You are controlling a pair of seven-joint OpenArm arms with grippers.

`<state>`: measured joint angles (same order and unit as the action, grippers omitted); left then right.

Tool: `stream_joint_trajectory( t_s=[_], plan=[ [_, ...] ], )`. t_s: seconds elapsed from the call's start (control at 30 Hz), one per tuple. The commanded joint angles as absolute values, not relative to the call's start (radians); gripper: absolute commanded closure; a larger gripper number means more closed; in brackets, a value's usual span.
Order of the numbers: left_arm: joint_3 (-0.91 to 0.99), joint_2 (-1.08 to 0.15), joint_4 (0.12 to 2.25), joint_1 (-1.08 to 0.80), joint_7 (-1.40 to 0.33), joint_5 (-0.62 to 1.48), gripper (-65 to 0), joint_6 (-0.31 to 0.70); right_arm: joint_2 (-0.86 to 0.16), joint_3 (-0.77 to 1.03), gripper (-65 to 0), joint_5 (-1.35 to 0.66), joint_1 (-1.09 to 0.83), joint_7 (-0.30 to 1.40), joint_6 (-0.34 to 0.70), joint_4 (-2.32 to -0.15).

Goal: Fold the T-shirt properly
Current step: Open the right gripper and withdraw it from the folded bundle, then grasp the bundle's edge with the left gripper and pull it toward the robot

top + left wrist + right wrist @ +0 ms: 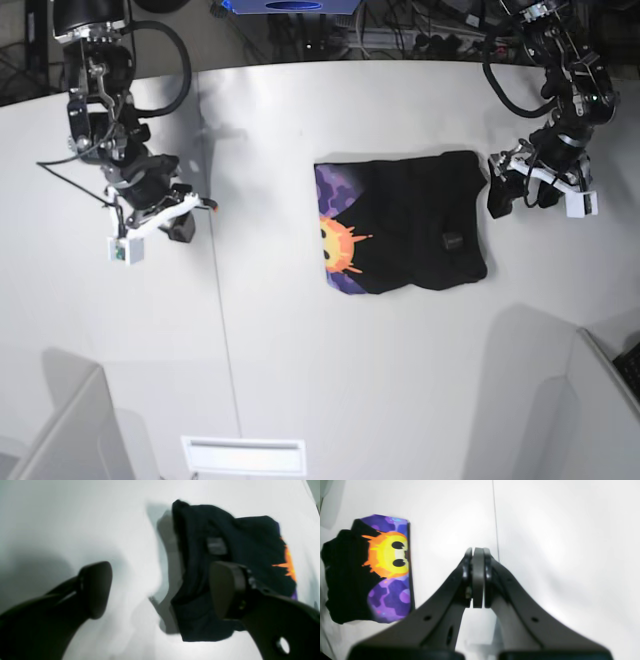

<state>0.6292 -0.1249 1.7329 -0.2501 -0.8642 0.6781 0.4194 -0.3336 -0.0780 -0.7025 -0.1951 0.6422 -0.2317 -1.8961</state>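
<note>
The T-shirt (410, 225) lies folded into a compact black rectangle on the white table (300, 350), right of the middle. Its sun-face print on purple shows along the left edge (387, 555). A small grey tag (217, 546) sits on the black top layer. My left gripper (508, 192) hovers just off the shirt's right edge. In the left wrist view the left gripper (160, 590) stands wide open and empty, with one finger (225, 590) in front of the black cloth (250, 542). My right gripper (478, 577) is shut on nothing. It hangs far to the left (182, 228), well apart from the shirt.
A thin seam (222, 300) runs front to back across the table, between the right arm and the shirt. A white slot (243, 455) lies at the front edge, and grey partitions (60, 430) stand at both front corners. Cables and equipment (400, 30) crowd the back edge.
</note>
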Motion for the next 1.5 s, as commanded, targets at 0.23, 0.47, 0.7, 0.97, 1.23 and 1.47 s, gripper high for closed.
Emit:
stream_joint_trajectory(
  t_s=[0.23,0.47,0.7,0.97,1.23,1.47],
  plan=[
    [0.536,-0.143,1.600,-0.147,-0.843,0.780,-58.7,0.424,-0.351,-0.071,0.0,-0.702,-0.197,0.622,-0.223,-1.911],
    [0.532,-0.139,1.486,-0.059,-0.843,0.780,-58.7,0.423,-0.352,-0.070,0.0,-0.702,-0.197,0.622,-0.223,-1.911],
    [0.438,-0.143,1.380,-0.010,-0.843,0.780,-58.7,0.421,-0.352,-0.070,0.0,-0.702,-0.196,0.622,-0.223,-1.910],
    [0.426,-0.143,1.293,-0.005,-0.843,0.780,-58.6,0.421,-0.352,-0.070,0.0,-0.702,-0.194,0.622,-0.223,-1.908],
    [0.325,-0.159,1.241,0.013,-0.843,0.780,-58.4,0.421,-0.352,-0.070,0.0,-0.702,-0.189,0.622,-0.223,-1.908],
    [0.321,-0.159,1.234,0.013,-0.843,0.780,-37.2,0.421,-0.352,-0.068,0.0,-0.702,-0.193,0.621,-0.223,-1.908]
  ],
)
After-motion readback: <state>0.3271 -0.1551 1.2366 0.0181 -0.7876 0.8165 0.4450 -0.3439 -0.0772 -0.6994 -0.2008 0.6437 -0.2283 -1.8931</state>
